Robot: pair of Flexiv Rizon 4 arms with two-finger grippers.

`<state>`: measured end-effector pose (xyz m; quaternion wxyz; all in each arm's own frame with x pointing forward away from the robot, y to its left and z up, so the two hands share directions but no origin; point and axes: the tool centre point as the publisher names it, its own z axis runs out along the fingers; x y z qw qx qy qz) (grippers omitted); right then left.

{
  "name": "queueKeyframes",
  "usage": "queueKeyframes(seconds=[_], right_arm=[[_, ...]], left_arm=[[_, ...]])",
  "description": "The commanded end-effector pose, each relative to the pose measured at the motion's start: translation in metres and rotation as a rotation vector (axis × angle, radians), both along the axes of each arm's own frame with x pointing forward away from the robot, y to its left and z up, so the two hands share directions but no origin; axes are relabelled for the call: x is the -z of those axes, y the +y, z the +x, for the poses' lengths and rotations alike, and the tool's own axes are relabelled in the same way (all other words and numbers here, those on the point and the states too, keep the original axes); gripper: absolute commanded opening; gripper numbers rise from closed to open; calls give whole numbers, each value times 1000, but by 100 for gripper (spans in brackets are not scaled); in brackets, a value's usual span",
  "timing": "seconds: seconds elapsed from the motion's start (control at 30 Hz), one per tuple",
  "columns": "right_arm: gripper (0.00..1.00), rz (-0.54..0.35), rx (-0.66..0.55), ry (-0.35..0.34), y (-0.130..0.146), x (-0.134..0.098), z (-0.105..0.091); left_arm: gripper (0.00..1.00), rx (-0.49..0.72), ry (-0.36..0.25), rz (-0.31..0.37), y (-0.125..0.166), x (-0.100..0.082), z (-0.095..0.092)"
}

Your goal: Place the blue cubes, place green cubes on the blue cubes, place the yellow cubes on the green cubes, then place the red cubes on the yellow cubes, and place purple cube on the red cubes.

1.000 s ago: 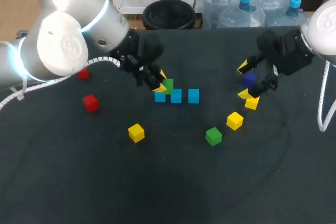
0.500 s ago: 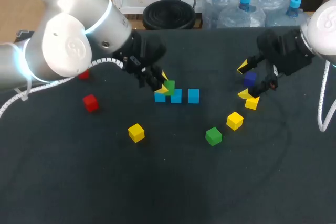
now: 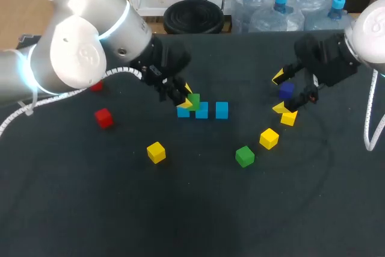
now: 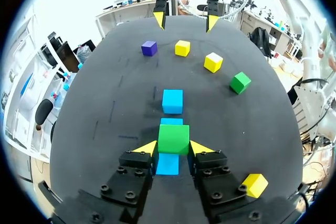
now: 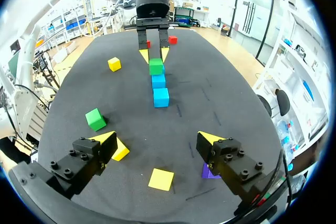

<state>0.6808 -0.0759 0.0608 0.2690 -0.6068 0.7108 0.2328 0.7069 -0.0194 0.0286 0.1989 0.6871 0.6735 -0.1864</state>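
Since the earlier frames, the left arm has edged slightly toward the blue row, carrying its cube along; the right arm is unchanged.

Head view: the left gripper [image 3: 187, 98] is clamped on the held green cube [image 3: 193, 100], just above the left-end blue cube [image 3: 183, 111]. The middle blue cube [image 3: 201, 110] stands a little apart from that one, and the right-end blue cube [image 3: 222, 109] a little apart from the middle one. The right gripper [image 3: 280, 92] is spread wide around the purple cube [image 3: 286, 90]. On the table [image 3: 180, 209] lie three yellow cubes [image 3: 156, 151], a loose green cube [image 3: 244, 156] and two red cubes [image 3: 103, 117].

Left wrist view: both yellow fingertips [image 4: 147, 148] press the held green cube's sides. It hangs over the gap between the left-end and middle blue cubes.

Right wrist view: the fingers stand wide apart and hold nothing. The purple cube [image 5: 209, 171] lies on the table under one finger. One yellow cube lies ahead of the gap and another under the opposite finger.
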Motion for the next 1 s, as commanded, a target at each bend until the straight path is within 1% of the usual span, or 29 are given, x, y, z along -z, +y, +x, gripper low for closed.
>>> queueKeyframes(seconds=[0.03,1.0], right_arm=[[100,2,-1,0,0,1,1],[100,2,-1,0,0,1,1]], left_arm=[[0,0,4,6,0,0,2],[0,5,6,12,2,1,7]])
